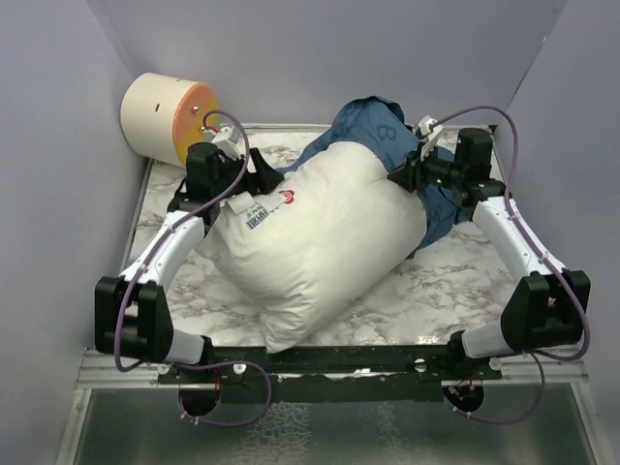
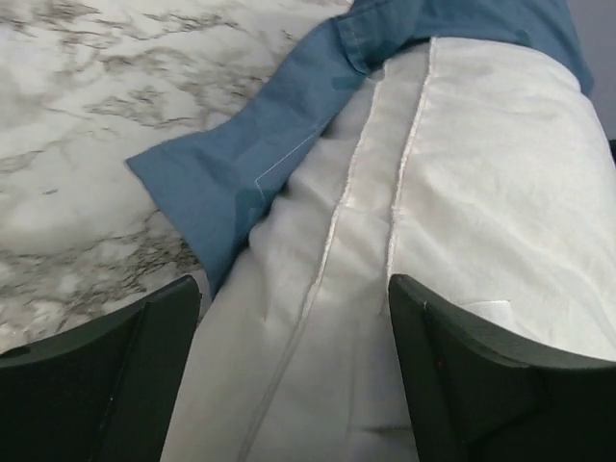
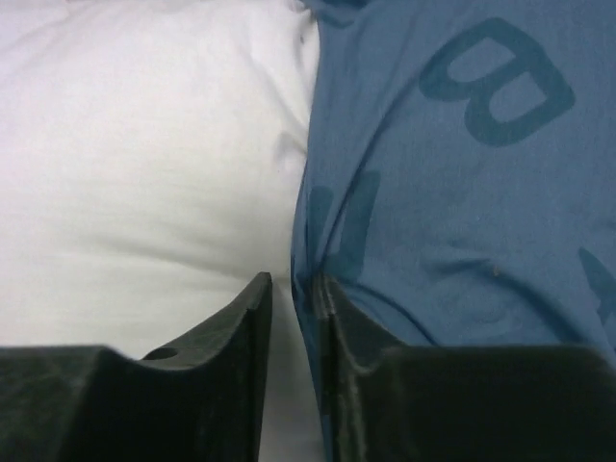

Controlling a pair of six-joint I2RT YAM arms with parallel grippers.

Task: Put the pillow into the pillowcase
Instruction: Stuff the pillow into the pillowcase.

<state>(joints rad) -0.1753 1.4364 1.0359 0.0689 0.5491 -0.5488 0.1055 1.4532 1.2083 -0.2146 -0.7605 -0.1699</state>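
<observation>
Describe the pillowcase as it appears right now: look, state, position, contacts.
The pillowcase is blue fabric printed with darker blue letters, bunched at the table's far side. Its opening covers only the far end of the white pillow, most of which lies bare. A hemmed flap lies flat on the marble table beside the pillow's seam. The right end effector has an edge of the cloth between its nearly closed fingers.

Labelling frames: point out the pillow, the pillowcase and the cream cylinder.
pillow (image 1: 329,232), top view, middle of its white body.
pillowcase (image 3: 462,192), right wrist view, blue printed cloth.
cream cylinder (image 1: 160,111), top view, its curved side.
</observation>
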